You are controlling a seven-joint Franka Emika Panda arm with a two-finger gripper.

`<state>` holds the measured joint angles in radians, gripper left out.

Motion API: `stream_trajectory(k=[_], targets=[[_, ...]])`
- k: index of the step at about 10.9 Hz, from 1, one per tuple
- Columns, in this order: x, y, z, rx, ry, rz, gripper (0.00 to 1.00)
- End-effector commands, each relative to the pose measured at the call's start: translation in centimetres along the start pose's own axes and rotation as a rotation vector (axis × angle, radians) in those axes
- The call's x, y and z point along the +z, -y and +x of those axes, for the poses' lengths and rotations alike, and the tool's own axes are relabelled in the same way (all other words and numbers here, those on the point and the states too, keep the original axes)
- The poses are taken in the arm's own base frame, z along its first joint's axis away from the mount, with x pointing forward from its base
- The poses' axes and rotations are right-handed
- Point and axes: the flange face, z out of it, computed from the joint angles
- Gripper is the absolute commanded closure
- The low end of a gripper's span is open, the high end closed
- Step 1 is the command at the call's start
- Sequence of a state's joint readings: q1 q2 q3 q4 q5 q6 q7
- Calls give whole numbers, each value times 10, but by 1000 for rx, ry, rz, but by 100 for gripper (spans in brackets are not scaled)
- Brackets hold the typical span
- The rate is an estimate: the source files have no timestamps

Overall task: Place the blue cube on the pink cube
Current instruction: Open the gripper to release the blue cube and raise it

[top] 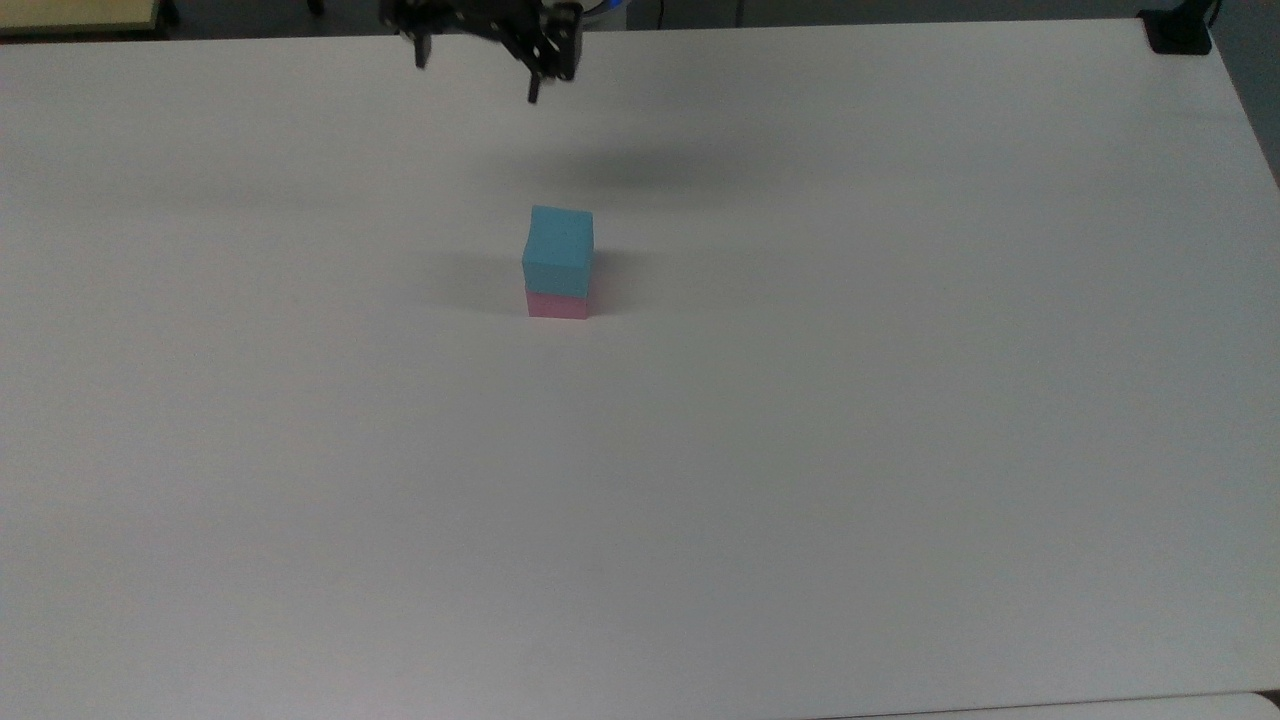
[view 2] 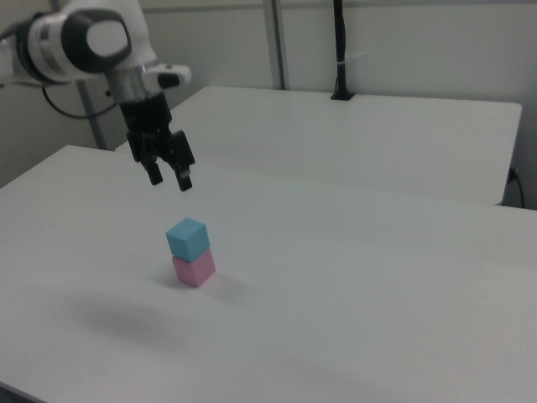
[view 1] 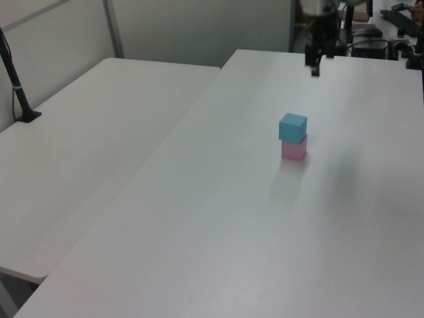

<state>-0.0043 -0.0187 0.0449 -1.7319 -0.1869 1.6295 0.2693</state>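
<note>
Top view looks steeply down across the broad white matte table [top: 800,500]; left view and right view face it obliquely from opposite sides, all sharing its middle.

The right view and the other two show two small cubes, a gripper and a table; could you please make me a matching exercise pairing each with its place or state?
Things:
1. small sky-blue matte cube
2. small pale pink matte cube
3. black two-finger gripper
4. white table

Places or states:
A. open and empty, raised above the stack
B. resting directly on the table, bearing another cube
C. on top of the stack, free of the fingers
D. carrying the two-cube stack

Pairs: 1-C, 2-B, 3-A, 4-D
</note>
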Motion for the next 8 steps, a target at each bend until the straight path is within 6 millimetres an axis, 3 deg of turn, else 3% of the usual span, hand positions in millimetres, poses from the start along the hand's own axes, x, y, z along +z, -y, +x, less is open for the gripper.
stream_trajectory(k=[1, 3, 6, 8], targets=[[-51, -59, -27, 36, 62, 92, 0], [-63, -92, -33, -93, 14, 174, 0], [-61, -91, -2, -113, -137, 172, 0], [-62, -92, -2, -124, -142, 163, 0]])
